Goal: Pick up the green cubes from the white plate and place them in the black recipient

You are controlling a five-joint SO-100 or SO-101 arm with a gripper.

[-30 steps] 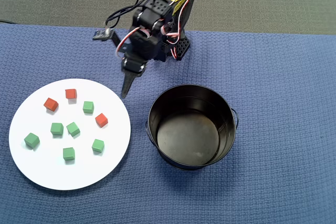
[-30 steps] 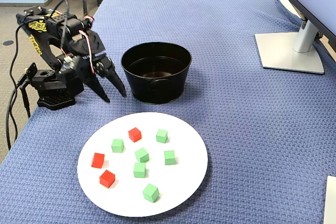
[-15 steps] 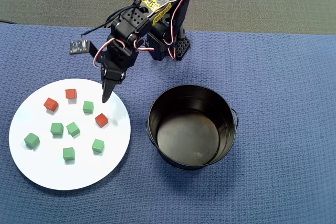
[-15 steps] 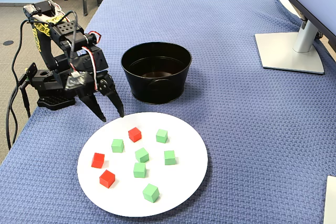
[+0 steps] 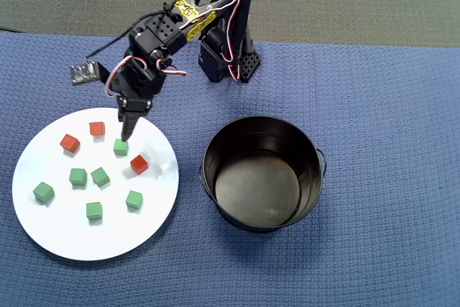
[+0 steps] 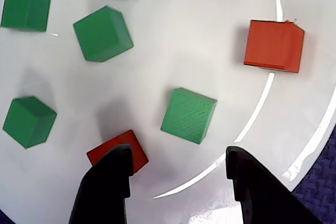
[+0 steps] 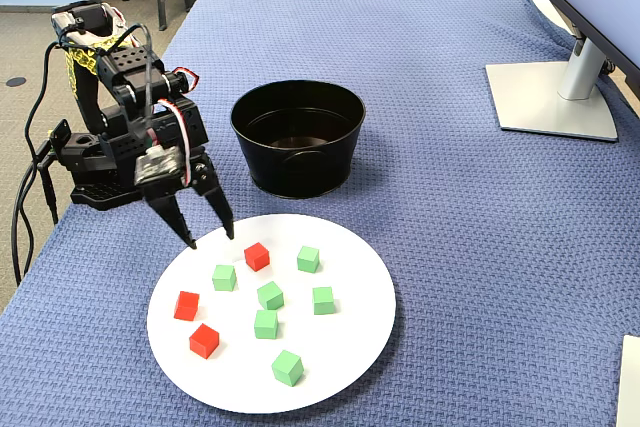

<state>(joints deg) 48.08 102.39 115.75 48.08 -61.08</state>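
Nine cubes [image 5: 121, 147] well inside white plate [image 5: 57, 235] rim, gripper [image 7: 211, 237] spread.

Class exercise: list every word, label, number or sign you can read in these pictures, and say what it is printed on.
No text can be read.
The black robot arm carries a yellow label with dark marks, too small and blurred to read.
The cubes, plate and pot are blank.

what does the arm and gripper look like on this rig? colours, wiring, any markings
The arm is all black, built of blocky servo segments on a black perforated base. Red-and-white servo wires loop along the links, and yellow tape with dark print wraps the upper link. The gripper has two plain black fingers tapering to points; a small grey module sticks out beside the wrist.
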